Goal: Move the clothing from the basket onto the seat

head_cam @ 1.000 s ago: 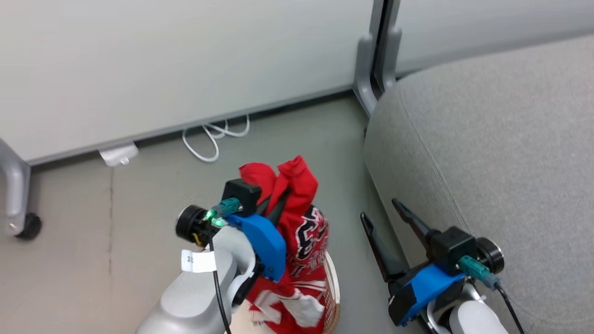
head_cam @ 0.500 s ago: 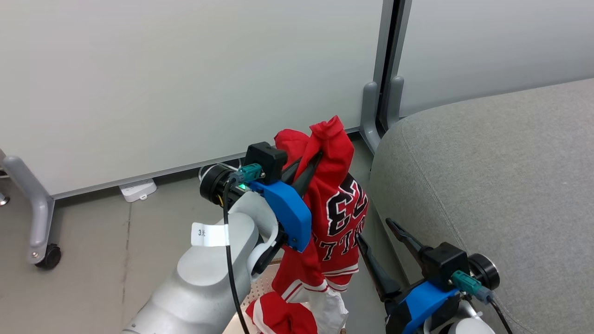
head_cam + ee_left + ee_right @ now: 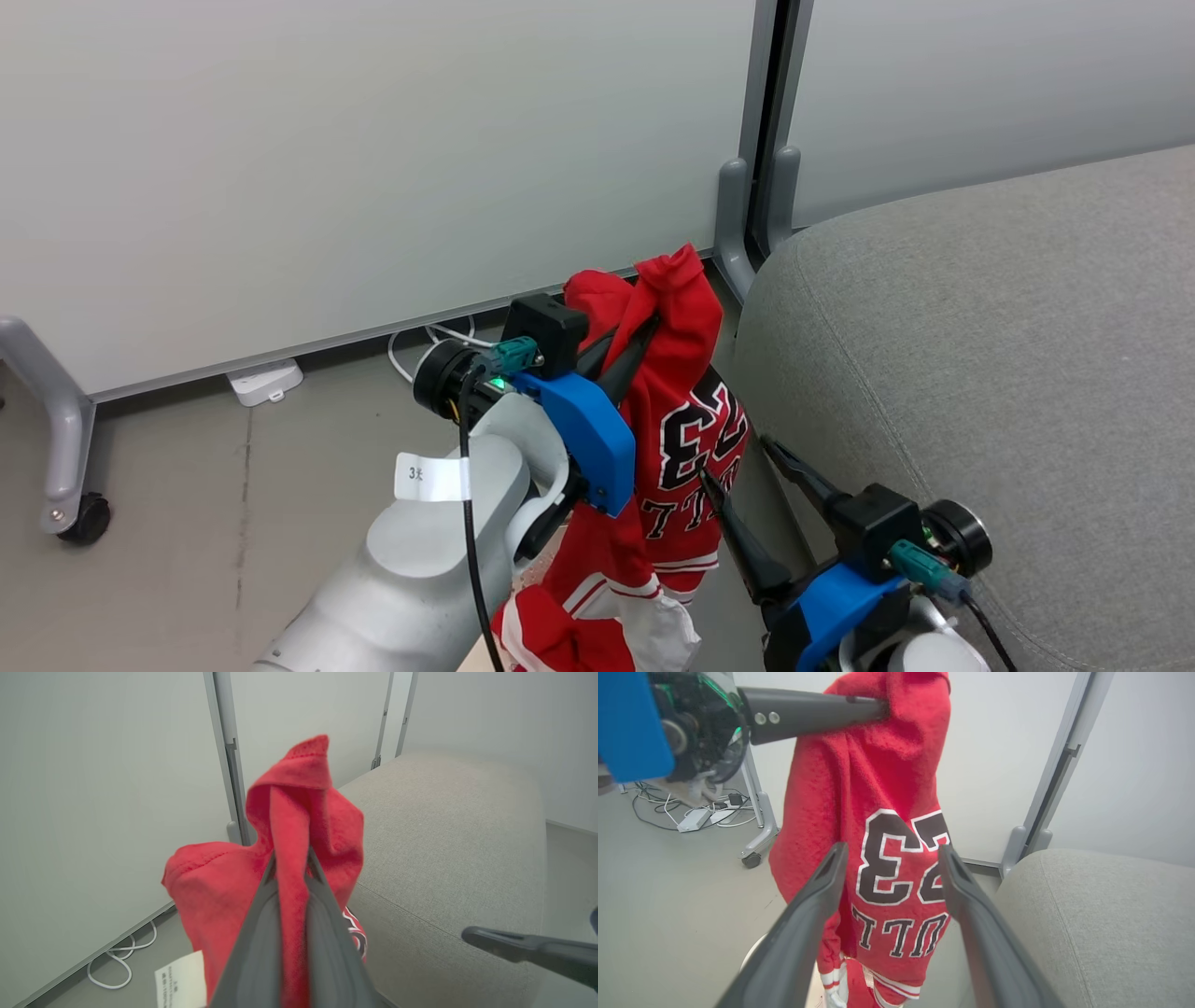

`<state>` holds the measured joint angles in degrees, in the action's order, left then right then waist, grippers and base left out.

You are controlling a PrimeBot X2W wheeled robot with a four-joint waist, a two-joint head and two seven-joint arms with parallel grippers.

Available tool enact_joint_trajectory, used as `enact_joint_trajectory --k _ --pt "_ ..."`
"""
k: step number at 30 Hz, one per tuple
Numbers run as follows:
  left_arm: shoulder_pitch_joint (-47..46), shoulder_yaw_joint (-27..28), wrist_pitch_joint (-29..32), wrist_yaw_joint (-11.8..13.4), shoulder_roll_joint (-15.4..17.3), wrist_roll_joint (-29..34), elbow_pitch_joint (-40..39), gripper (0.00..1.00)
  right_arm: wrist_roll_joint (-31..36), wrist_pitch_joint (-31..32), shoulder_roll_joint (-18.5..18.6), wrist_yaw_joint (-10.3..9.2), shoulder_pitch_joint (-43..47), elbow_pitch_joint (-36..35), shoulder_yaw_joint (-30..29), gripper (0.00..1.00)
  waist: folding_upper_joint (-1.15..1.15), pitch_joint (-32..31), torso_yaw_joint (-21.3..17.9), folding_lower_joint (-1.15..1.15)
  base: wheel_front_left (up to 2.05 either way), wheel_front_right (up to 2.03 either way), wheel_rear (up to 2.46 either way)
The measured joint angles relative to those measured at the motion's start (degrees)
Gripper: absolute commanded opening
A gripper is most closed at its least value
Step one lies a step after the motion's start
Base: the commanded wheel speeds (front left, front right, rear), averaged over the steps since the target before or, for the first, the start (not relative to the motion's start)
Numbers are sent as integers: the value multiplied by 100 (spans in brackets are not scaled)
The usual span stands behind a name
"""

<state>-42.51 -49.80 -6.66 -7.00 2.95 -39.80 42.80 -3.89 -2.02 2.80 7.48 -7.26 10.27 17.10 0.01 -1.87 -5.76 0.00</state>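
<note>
Standing at the right of the head view, the large grey woven-fabric seat with its rounded corner is just beside the hanging bright red garment with black-and-white lettering and white striped trim. The garment dangles above the floor, its lower folds bunched below. The left pincer is clamped tight on the garment's top fold. The right pincer is spread wide and holds nothing — its fingers frame the lettering, close to the cloth.

One red lettered garment, one grey seat, four dark fingers, one white power strip, one castor
</note>
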Motion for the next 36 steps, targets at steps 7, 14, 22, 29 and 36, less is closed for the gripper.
enact_joint_trajectory --k 7,14,22,29,36 --pt "-49 -169 -26 44 -1 -119 -22 0 121 43 -1 0 -597 552 281 100 0 80 14 1 0 0 0" --pt "-121 -346 -53 65 -2 -236 -91 0 233 -13 0 0 -1225 1285 488 100 0 146 70 1 0 0 0" --pt "-227 -528 -79 93 -2 -382 -198 0 66 -34 0 1 -1866 2146 824 100 0 195 119 1 0 0 0" --pt "-309 -709 -110 114 -2 -519 -309 0 -364 -119 2 0 -2325 2831 1268 100 0 195 141 1 0 0 0" --pt "-360 -847 -162 148 -2 -642 -345 0 -717 -321 1 1 -2547 3185 1410 0 0 174 155 1 0 0 0"
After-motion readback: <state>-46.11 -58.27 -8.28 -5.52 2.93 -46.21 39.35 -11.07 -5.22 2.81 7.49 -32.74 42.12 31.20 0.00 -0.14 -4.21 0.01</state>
